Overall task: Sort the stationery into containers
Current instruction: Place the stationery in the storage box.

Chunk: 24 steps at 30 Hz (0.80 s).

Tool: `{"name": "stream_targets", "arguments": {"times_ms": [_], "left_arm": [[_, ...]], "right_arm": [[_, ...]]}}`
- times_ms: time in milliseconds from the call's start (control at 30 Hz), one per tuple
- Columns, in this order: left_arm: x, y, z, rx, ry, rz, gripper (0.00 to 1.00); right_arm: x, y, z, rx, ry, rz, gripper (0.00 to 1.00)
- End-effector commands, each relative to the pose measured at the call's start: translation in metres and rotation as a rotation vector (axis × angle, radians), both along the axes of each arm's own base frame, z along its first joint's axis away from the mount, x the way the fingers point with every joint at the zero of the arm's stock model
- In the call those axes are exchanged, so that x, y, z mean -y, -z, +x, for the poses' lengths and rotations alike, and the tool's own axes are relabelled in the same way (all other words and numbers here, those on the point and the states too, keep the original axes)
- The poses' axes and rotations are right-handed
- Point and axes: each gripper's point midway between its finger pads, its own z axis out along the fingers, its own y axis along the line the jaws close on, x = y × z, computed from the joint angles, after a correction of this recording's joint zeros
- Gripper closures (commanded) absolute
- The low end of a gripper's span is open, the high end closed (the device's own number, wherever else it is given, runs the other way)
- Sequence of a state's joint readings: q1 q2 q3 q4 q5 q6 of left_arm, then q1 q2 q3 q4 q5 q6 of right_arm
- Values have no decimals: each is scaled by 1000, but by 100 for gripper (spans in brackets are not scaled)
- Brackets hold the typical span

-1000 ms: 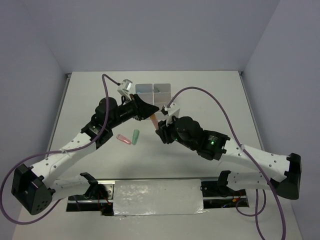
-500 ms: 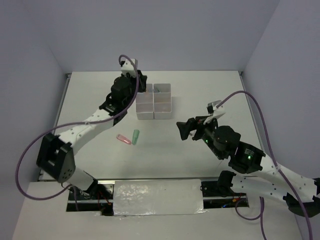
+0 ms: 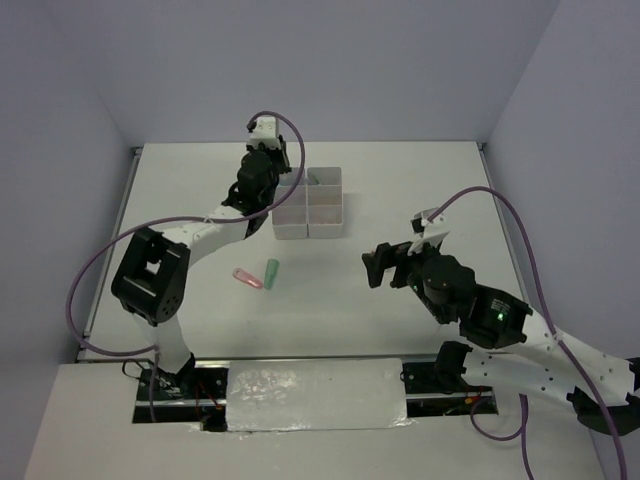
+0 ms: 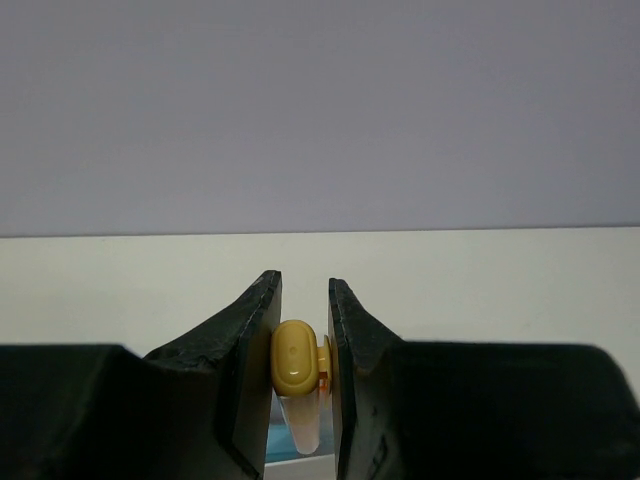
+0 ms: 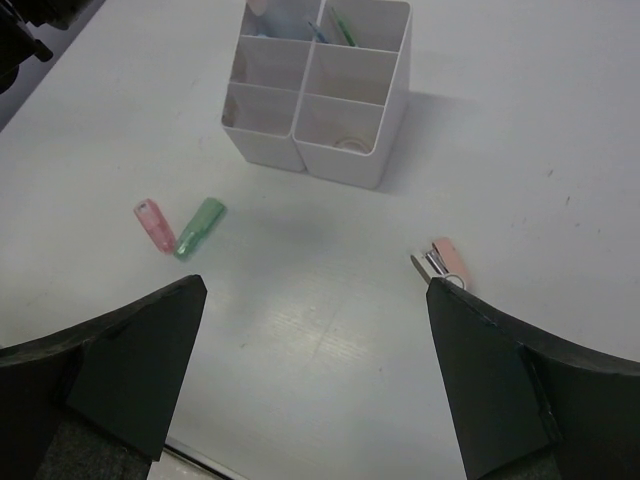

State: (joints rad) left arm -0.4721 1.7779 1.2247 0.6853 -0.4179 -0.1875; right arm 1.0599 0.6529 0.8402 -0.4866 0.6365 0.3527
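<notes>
While the right jaws are standing wide open and empty nearest me, at about four o'clock from the containers, I am treating the left arm's drop as the step in hand.

Working outward, a small pink clip is lying on the surface at about five o'clock from the block. A pink marker and a green marker are lying side by side at about seven o'clock, though I cannot tell whether they are touching. Inside the block, a green pen is leaning in the far right cell.

Farthest out, at about eleven o'clock over the block's far left corner, the left jaws are gripping a yellow-capped marker. Its pale orange body is hanging down between them.

To do this well, I am planning to:
- Centre that marker over a single cell, not over a dividing wall.
- Lower it until its tip is sitting below the rim.
- Open the jaws only a little, so it is dropping straight in and not bouncing out.
- Lift the wrist straight up afterwards, because I am judging that a sideways pull could be nudging the light block.
</notes>
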Motion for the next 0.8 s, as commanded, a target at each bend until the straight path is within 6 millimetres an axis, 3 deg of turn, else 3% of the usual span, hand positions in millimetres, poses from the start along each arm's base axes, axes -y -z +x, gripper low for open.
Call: {"name": "stream_targets", "arguments": {"times_ms": [0, 233, 533, 567, 667, 767], "left_arm": [[-4, -30, 5, 135, -8, -70, 100], [-1, -6, 15, 121, -2, -59, 92], [-1, 11, 4, 97, 21, -99, 45], [-2, 11, 2, 98, 21, -100, 33], [-6, 2, -6, 106, 19, -125, 13], [-11, -5, -10, 101, 0, -137, 8]], "right_arm": [[6, -18, 3, 29, 24, 4, 0], [-3, -17, 5, 32, -1, -7, 0], [-10, -18, 6, 32, -20, -5, 0], [-11, -18, 5, 31, -26, -6, 0], [-17, -14, 6, 20, -45, -19, 0], [-21, -8, 8, 9, -47, -27, 0]]}}
